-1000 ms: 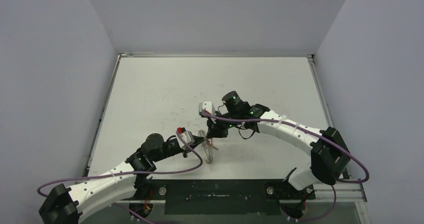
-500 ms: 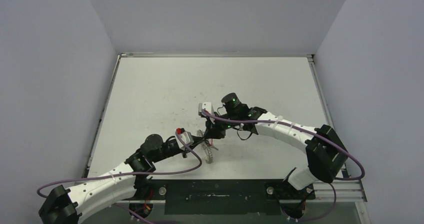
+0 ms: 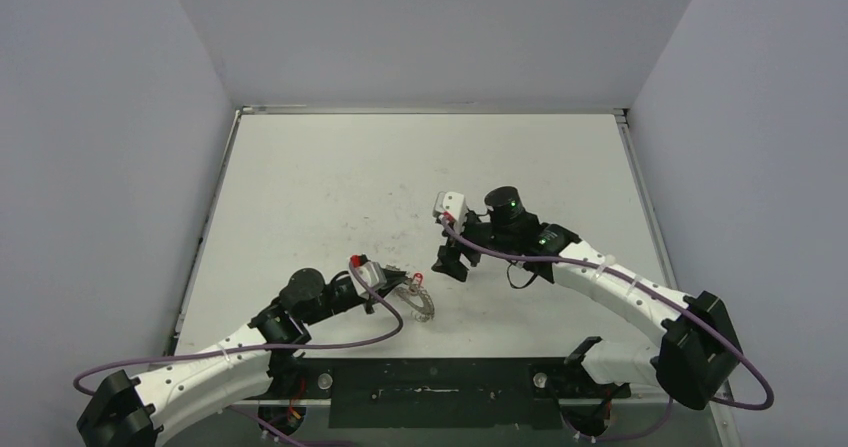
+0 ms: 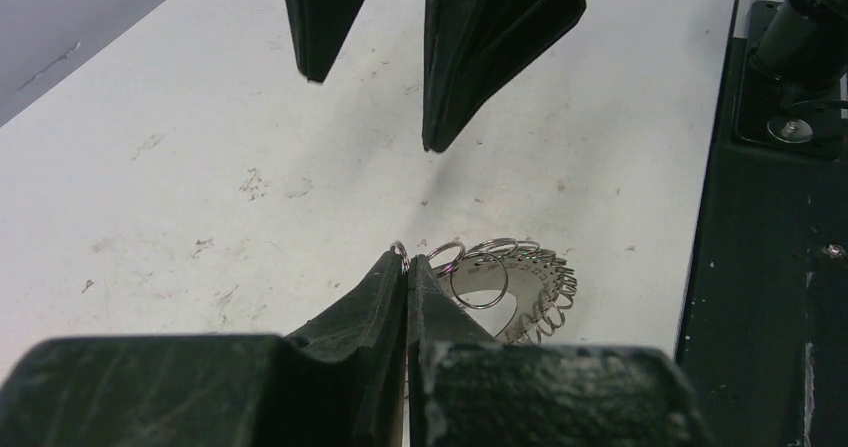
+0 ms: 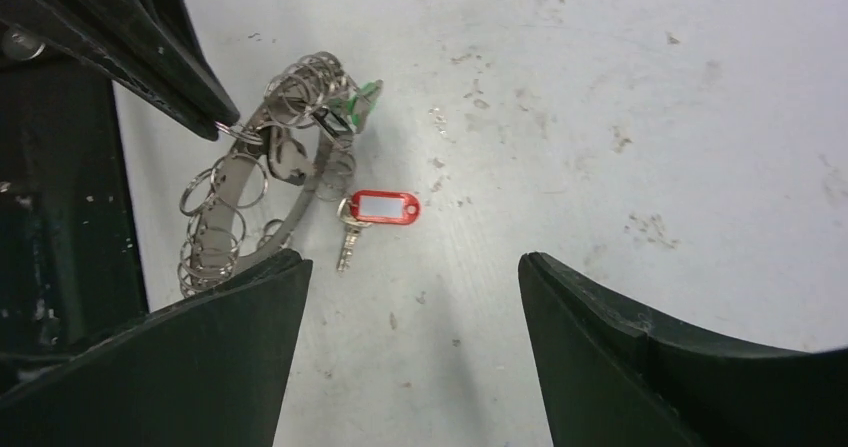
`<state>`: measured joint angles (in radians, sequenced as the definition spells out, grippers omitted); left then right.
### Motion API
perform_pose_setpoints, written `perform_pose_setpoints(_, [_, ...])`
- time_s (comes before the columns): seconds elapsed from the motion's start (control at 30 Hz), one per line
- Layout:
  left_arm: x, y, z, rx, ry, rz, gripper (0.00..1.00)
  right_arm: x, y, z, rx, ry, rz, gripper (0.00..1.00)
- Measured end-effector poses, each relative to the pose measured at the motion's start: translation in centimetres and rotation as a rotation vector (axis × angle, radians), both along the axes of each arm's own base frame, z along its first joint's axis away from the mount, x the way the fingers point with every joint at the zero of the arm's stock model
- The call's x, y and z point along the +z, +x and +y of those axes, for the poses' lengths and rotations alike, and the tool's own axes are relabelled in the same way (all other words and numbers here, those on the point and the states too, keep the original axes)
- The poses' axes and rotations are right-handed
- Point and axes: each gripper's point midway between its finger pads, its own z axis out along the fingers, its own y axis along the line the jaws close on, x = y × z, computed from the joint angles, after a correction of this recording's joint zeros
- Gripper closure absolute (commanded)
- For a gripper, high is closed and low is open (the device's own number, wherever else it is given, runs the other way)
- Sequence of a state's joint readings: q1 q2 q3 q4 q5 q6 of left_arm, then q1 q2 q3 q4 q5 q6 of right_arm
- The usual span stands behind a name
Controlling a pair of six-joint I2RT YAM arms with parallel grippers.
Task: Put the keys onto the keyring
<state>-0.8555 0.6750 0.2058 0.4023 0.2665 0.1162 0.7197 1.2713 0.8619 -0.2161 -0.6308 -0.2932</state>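
Observation:
The keyring (image 5: 226, 203), a flat grey metal band fringed with wire loops and carrying a green tag (image 5: 366, 97), hangs in the air from my left gripper (image 3: 400, 289). That gripper (image 4: 408, 263) is shut on one small loop at the keyring's (image 4: 528, 272) edge. One small silver key (image 5: 347, 244) with a red tag (image 5: 385, 207) is in the air by the band; whether it hangs on it I cannot tell. My right gripper (image 5: 410, 259) stands open and empty just right of the keyring (image 3: 420, 304). A second key cannot be made out.
The black base plate (image 4: 770, 267) runs along the near table edge close in front of the keyring. Purple cables (image 3: 330, 345) loop over both arms. Grey walls (image 3: 100, 167) close in the table on three sides.
My right gripper has opened and drawn back to the right, away from the keyring. The keyring, earlier held up between both grippers, now hangs from my left gripper alone.

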Motion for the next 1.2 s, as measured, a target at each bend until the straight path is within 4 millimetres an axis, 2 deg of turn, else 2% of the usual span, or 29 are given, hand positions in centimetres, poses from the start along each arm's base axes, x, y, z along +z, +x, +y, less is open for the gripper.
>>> perform_pose_setpoints(0.1, [-0.1,0.5,0.1,0.026,0.0,-0.001,1.0,0.7,1.1,-1.3,-0.079,0.014,-0.043,0.14])
perform_pose_setpoints(0.3, [-0.7,2.5,0.3,0.119,0.009,0.0,1.0,1.5,2.5,-2.6,-0.182,0.041,-0.066,0.04])
perform_pose_setpoints(0.6, [-2.4,6.3,1.2,0.287,0.041,0.035,1.0,0.1,4.1,-4.9,-0.324,0.04,-0.026,0.0])
perform_pose_setpoints(0.77, [-2.8,9.3,2.7,0.397,0.042,0.077,1.0,0.2,5.1,-6.2,-0.401,0.045,-0.016,0.0])
perform_pose_setpoints(0.93, [-2.3,12.9,4.3,0.48,0.029,0.093,1.0,0.0,5.8,-7.4,-0.464,0.054,-0.003,0.0])
perform_pose_setpoints(0.97, [-2.2,13.5,4.4,0.488,0.025,0.095,0.93,-0.1,5.9,-7.6,-0.476,0.056,0.001,0.0])
perform_pose_setpoints(1.03, [-2.1,14.9,4.7,0.503,0.015,0.099,0.65,-0.4,6.3,-8.2,-0.509,0.058,0.01,0.0])
perform_pose_setpoints(1.07, [-2.0,15.4,4.8,0.505,0.014,0.099,0.55,-0.6,6.5,-8.6,-0.528,0.059,0.015,0.0])
perform_pose_setpoints(1.2, [-1.6,17.5,5.5,0.523,-0.009,0.102,0.21,-1.6,7.4,-10.3,-0.617,0.069,0.046,0.0])
